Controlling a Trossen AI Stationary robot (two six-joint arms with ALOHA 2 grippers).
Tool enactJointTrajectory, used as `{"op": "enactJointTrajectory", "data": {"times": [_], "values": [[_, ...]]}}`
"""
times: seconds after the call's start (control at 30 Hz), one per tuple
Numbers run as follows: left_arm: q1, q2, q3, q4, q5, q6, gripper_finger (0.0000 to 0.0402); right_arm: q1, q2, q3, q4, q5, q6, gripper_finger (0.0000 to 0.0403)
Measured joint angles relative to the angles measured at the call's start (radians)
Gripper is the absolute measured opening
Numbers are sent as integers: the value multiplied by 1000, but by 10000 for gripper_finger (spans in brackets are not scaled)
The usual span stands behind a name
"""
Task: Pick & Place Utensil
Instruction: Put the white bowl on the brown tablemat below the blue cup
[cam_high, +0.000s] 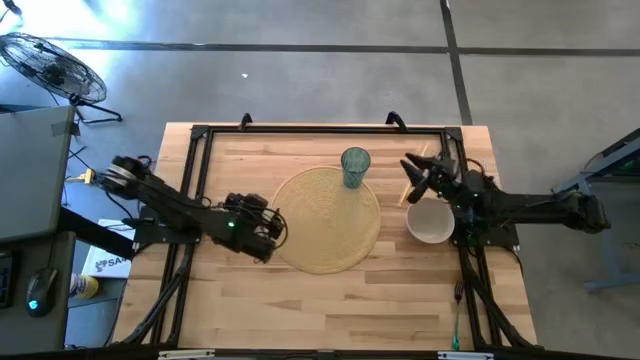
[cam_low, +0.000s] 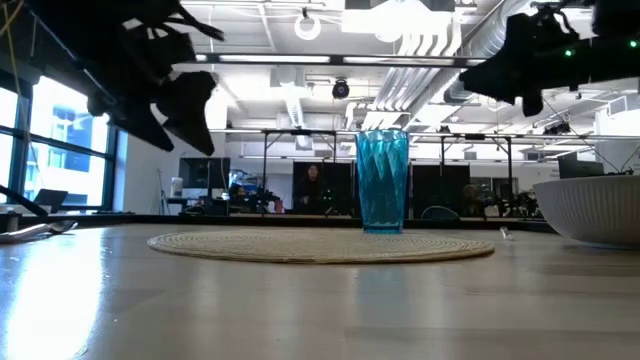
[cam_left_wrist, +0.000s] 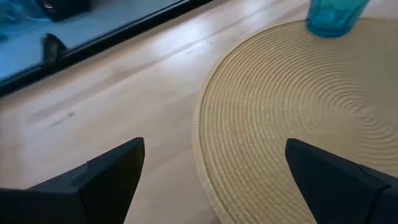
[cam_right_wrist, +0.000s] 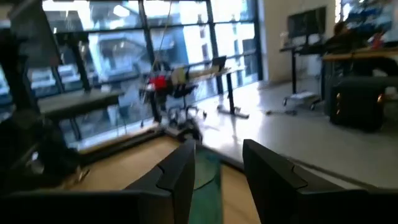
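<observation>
Green-handled fork (cam_high: 456, 315) lies at the table's (cam_high: 300, 300) near right edge, apparently untouched. Left gripper (cam_high: 272, 232) hovers released at the round woven placemat's (cam_high: 327, 220) left edge. Right gripper (cam_high: 416, 174), part-spread and empty, hangs between the tumbler and the white bowl (cam_high: 431, 221).

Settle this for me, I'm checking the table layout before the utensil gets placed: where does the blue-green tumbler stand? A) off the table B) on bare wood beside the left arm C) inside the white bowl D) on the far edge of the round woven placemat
D: in the high view the tumbler stands upright on the far rim of the woven placemat, apart from the white bowl to its right.
</observation>
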Motion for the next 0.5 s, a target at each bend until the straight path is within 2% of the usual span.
{"op": "enactJointTrajectory", "data": {"times": [0.17,0.27,0.37,0.5], "values": [[0,-175,-126,200,27,176,383,138,163,162,-174,75,18,128],[1,-272,-192,365,86,351,383,227,256,302,-407,142,71,128],[1,-346,-247,524,181,527,383,311,331,451,-684,181,190,128],[1,-401,-302,682,341,731,383,411,424,642,-1061,173,412,128]]}}
